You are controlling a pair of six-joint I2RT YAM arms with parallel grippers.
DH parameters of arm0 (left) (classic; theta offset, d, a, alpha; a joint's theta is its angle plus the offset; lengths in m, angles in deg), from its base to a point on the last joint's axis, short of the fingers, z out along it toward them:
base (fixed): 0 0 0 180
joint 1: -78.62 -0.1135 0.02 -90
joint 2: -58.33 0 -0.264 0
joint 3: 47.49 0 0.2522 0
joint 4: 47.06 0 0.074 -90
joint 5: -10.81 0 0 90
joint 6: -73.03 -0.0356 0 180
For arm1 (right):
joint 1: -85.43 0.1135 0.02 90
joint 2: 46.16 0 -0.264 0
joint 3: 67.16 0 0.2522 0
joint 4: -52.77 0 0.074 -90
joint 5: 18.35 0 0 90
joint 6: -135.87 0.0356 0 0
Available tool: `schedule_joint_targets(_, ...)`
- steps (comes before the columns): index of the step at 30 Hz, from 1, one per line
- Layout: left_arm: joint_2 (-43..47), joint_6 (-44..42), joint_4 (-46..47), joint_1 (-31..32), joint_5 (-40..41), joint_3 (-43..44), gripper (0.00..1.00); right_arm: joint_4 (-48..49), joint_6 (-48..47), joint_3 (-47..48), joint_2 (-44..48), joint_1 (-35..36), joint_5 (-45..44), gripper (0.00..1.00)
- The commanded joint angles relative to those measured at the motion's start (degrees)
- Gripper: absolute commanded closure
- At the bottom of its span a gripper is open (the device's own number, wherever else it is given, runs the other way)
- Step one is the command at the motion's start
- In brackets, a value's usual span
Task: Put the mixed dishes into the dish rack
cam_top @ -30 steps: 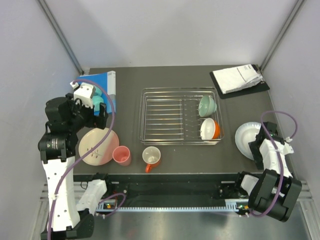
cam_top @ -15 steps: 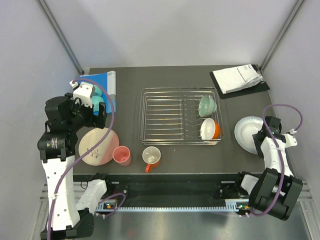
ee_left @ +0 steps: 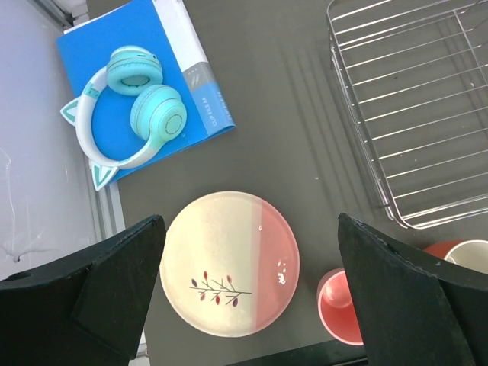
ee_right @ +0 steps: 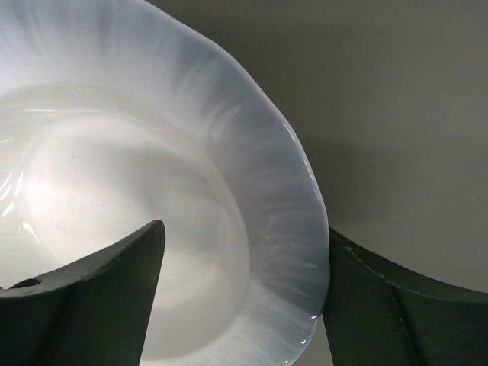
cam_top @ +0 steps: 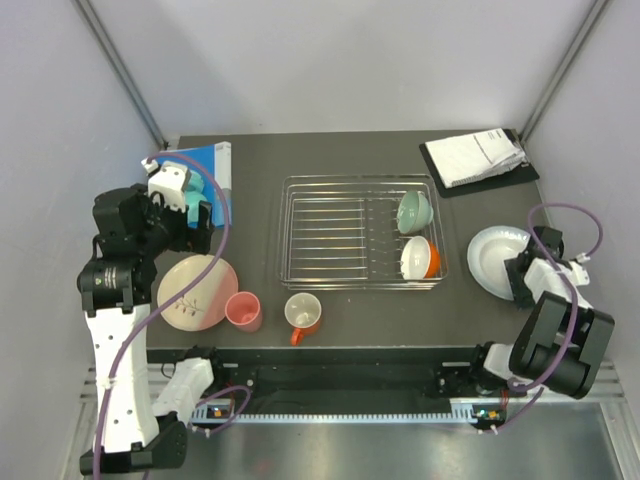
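The silver wire dish rack (cam_top: 340,232) sits mid-table and holds the mint-green bowl (cam_top: 414,211) and the orange white-lined bowl (cam_top: 419,258) at its right end. The cream-and-pink twig plate (cam_top: 198,292), pink cup (cam_top: 243,311) and orange mug (cam_top: 303,315) sit on the table at front left. My left gripper (cam_top: 200,228) hovers open and empty above the plate (ee_left: 229,263), with the cup (ee_left: 345,305) by its right finger. My right gripper (cam_top: 520,275) is open and low, its jaws straddling the near-right rim of the white shallow bowl (cam_top: 493,260); one finger is inside the bowl (ee_right: 137,175) and the other is against the rim outside.
A blue book with teal headphones (cam_top: 205,170) lies at the far left, also in the left wrist view (ee_left: 145,91). White papers on a black board (cam_top: 478,158) lie at the far right. The rack's left part (ee_left: 412,114) holds nothing.
My right gripper has moved away from the table's near edge along the white shallow bowl's right rim, and the bowl has shifted a little that way too. The left arm has barely moved.
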Motion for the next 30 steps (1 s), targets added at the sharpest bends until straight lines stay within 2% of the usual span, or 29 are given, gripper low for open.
schedule_joint_targets(1, 0.52, -0.57, -0.35, 0.05, 0.9, 1.25, 0.01, 3.89, 0.14, 1.16, -0.45, -1.57, 2.22, 0.28)
schedule_joint_targets(4, 0.78, -0.49, -0.43, 0.05, 0.99, 0.82, 0.01, 5.99, -0.65, 0.38, 0.61, -3.58, 4.24, 0.37)
schedule_joint_targets(5, 0.87, -0.49, -0.35, -0.04, 1.08, 0.64, 0.01, 6.43, -0.83, -0.06, 0.87, -4.12, 4.94, 0.46)
schedule_joint_targets(7, 0.87, -0.49, -0.26, 0.05, 1.16, 0.29, 0.01, 7.49, -1.09, -0.59, 1.31, -5.87, 6.61, 0.51)
schedule_joint_targets(8, 0.95, -0.49, -0.26, 0.05, 1.25, 0.37, 0.01, 8.19, -1.18, -1.64, 1.49, -6.4, 7.4, 0.6)
schedule_joint_targets(10, 0.87, -0.49, -0.26, -0.04, 1.25, 0.55, 0.01, 10.74, -1.62, -2.96, 2.63, -7.72, 9.69, 0.69)
schedule_joint_targets(11, 0.78, -0.49, -0.17, 0.05, 1.34, 0.64, 0.01, 11.27, -1.62, -4.01, 2.89, -8.07, 10.21, 0.77)
schedule_joint_targets(16, 1.13, -0.75, -0.26, 0.05, 1.78, 0.38, 0.01, 15.05, -1.18, -6.3, 3.69, -9.48, 14.52, 0.98)
schedule_joint_targets(22, 2.01, -1.01, 0.09, 0.05, 1.87, -0.77, 0.01, 16.28, -1.36, -6.66, 3.86, -9.75, 16.9, 1.0)
schedule_joint_targets(26, 2.18, -1.19, 0.62, 0.05, 1.87, -1.38, 0.01, 15.32, -2.5, -6.57, 8.15, -9.4, 18.04, 1.0)
schedule_joint_targets(30, 2.01, -1.19, 0.71, 0.13, 1.6, -1.47, 0.01, 12.52, -5.38, -4.29, 11.94, -3.97, 13.5, 1.0)
